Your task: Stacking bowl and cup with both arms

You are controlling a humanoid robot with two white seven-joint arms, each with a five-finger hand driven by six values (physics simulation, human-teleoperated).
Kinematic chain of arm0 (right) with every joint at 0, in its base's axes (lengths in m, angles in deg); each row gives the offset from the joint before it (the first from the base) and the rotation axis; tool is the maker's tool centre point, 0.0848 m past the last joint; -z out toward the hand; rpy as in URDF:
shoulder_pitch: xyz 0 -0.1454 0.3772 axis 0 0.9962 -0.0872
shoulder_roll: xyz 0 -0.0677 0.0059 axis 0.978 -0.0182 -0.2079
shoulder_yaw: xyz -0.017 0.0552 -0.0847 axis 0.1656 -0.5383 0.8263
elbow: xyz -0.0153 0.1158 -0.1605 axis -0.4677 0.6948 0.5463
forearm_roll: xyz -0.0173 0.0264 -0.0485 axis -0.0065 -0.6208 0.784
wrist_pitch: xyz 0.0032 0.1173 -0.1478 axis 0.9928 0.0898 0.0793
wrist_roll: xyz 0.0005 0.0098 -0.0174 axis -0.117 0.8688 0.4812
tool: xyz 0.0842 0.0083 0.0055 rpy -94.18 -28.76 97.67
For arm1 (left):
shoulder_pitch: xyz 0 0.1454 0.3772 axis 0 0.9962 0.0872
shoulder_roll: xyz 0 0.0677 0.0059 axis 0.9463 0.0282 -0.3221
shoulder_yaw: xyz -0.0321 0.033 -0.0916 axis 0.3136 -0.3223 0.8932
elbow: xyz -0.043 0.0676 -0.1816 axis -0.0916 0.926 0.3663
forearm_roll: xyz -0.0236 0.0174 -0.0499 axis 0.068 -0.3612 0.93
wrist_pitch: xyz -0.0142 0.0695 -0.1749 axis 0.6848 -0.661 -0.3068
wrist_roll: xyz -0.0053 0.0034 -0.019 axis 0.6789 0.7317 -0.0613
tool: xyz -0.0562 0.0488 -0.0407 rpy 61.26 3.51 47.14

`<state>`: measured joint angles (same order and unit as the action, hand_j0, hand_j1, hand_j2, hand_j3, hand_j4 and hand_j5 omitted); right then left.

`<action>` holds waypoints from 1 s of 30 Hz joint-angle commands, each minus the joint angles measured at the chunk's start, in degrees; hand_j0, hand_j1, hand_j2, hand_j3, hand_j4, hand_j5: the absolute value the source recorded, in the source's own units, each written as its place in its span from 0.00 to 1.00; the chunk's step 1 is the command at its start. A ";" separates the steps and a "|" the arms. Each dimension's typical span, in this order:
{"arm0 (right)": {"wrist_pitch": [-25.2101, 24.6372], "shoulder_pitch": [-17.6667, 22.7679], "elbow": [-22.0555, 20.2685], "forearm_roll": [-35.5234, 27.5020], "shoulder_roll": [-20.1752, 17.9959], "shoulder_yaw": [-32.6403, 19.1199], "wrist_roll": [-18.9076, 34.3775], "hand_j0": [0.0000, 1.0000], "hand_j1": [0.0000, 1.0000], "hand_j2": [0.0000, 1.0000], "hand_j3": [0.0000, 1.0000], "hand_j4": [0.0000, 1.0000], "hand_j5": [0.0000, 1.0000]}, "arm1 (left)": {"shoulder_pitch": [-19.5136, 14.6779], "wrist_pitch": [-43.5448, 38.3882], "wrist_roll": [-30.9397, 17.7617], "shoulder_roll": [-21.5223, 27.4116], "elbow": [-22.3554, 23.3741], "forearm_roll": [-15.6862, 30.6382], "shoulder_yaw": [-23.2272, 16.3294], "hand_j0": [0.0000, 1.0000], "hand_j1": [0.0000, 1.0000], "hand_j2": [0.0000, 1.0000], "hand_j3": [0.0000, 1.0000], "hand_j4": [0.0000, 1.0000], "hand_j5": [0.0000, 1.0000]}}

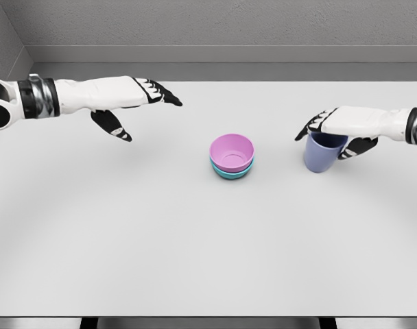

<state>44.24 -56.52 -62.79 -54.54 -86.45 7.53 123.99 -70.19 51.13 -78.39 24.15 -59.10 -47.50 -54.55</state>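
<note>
Pink bowl (232,151) already sits nested in the teal bowl (230,172) mid-surface (126,240), so what seems left is the blue cup (323,151), gripped by the right hand (335,130) to their right, while the left hand (136,103) hovers open, empty.

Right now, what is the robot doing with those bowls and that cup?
The robot is stacking dishes on a white table. A pink plastic bowl already sits nested inside a teal plastic bowl in the middle. The right hand is wrapped around the top of a blue-purple plastic cup, which stands to the right of the bowls, apart from them. The left hand hovers open over the table on the far left, holding nothing.
</note>
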 commanded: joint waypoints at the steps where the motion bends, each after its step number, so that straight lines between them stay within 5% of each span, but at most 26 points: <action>1: 0.04 0.00 0.00 -0.12 -0.06 0.00 0.00 0.72 0.72 0.72 0.72 0.72 0.72 | 0.09 -0.16 0.03 -0.08 -0.03 0.37 0.05 1.00 1.00 1.00 1.00 1.00 1.00; 22: 0.04 -1.41 0.09 -0.74 -0.67 -2.28 0.00 0.57 0.57 0.57 0.57 0.57 0.57 | 0.00 -0.16 0.03 0.09 -0.11 0.37 0.14 1.00 1.00 1.00 1.00 1.00 1.00; 30: 0.04 -2.46 -0.09 -0.74 -0.41 -4.21 0.00 0.56 0.56 0.56 0.56 0.56 0.56 | 1.49 -0.16 0.03 -2.02 -0.29 0.54 3.74 1.00 1.00 1.00 1.00 1.00 1.00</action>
<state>44.44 -59.06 -62.83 -54.98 -86.88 3.65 124.03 -68.79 51.14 -78.39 23.19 -59.31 -47.47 -52.00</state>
